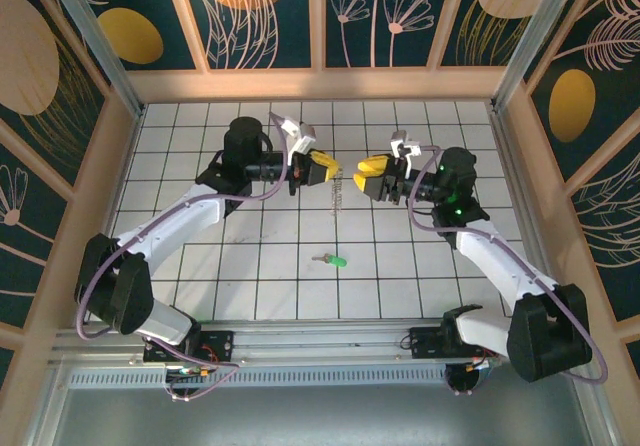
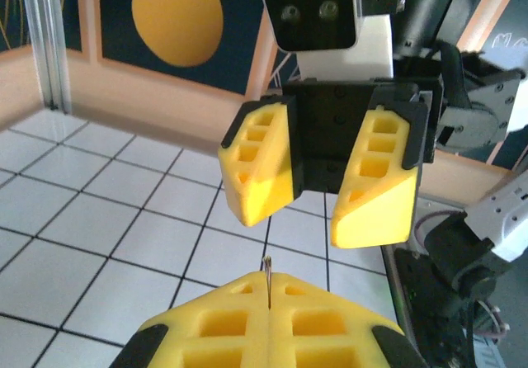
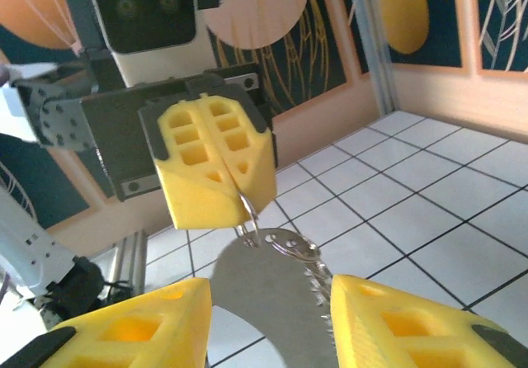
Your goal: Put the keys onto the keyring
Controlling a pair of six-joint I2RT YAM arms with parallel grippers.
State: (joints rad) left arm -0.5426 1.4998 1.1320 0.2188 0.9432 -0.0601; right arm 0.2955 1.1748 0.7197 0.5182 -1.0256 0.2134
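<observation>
Pinching the keyring (image 3: 279, 241) between yellow fingers pressed tight together, the left end effector (image 1: 333, 169) holds it above the middle of the white-tiled desk (image 1: 250, 256). The thin loop and its cluster of silvery metal pieces dangle below the fingertips. Facing it from the right, the right end effector (image 1: 360, 175) stands with its fingers spread apart, the hanging pieces level with the gap between them. From the left wrist camera, a thin wire end pokes up from the seam of the closed fingers. A broad silver blade hangs from the ring in the right wrist view, though at such close range it is hard to tell whether it is a key. The green key (image 1: 335, 260) lies flat on the desk nearer the arm bases, well apart from both end effectors, its short metal blade pointing left.
</observation>
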